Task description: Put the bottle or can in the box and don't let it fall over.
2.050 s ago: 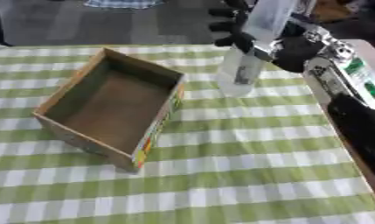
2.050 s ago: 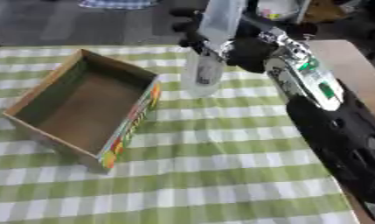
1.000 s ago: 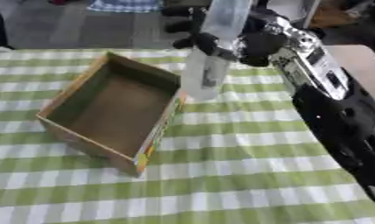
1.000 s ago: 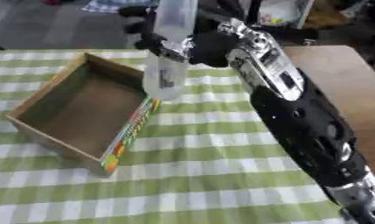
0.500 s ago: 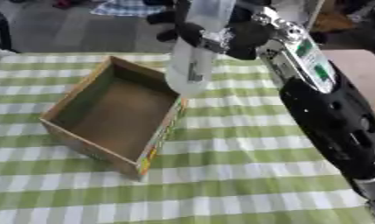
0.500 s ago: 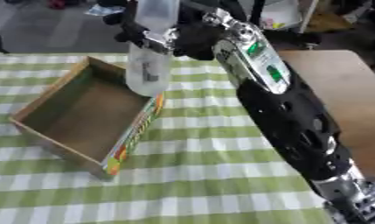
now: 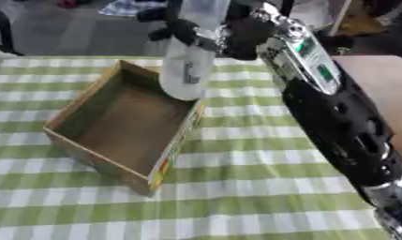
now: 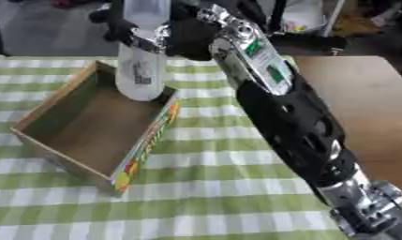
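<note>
Looking through the left eye view first: right hand [image 7: 205,32] is wrapped around the upper part of a clear bottle [image 7: 187,65], fingers curled on it. Bottle hangs roughly upright, slightly tilted, its base over the far right corner of the open cardboard box [image 7: 81,146], right at the box's right wall. The base doesn't touch the box floor; it is well above it. Box sits on a green-and-white checked tablecloth [image 7: 253,187], open side up, nothing visible inside, brown interior, coloured print on its right outer wall. Black arm with silver and green-marked panels runs from the lower right corner up to the hand. Bare wooden tabletop [image 7: 372,79] shows at the right beyond the cloth. Left hand not visible.

Right eye view: same grip, right hand [image 8: 167,33] closed around the bottle [image 8: 141,70] near its top, a small dark label on the bottle's side. Bottle base appears inside the box [image 8: 48,145] outline near the far right wall, close to the rim. Arm fills the right half. Wooden tabletop [image 8: 351,93] at right, checked cloth [image 8: 220,201] underneath everything.
</note>
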